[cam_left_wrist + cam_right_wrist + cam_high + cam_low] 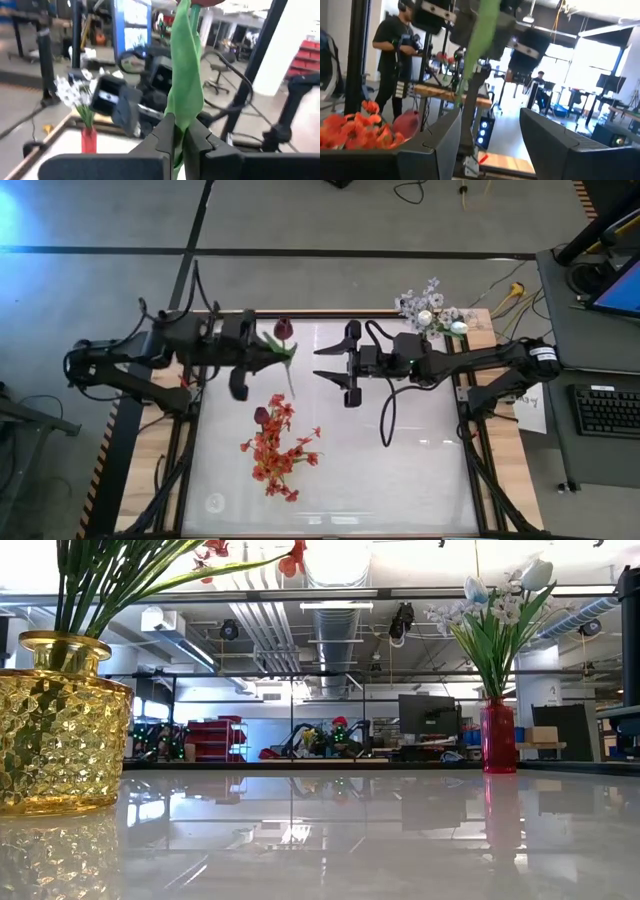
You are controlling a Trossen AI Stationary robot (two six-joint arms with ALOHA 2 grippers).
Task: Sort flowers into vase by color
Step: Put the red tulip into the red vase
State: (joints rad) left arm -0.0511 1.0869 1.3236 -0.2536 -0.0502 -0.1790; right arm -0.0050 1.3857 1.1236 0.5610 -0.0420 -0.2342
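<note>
One dark maroon tulip bud on a green stem [283, 331] is pinched in my left gripper [262, 350]; my right gripper [335, 365], jaws spread, faces it just beside.

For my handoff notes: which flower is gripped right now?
The maroon tulip, its green stem pinched in the left gripper; the red-orange sprays sit ungripped.

1. Two dark fingers of the right gripper [487, 145] stand apart at the frame's bottom.
2. A blurred green flower stem [479, 35] crosses upper centre.
3. Red-orange blossom sprays [355, 131] fill lower left.
4. A person in black [395, 45] stands upper left.
</note>
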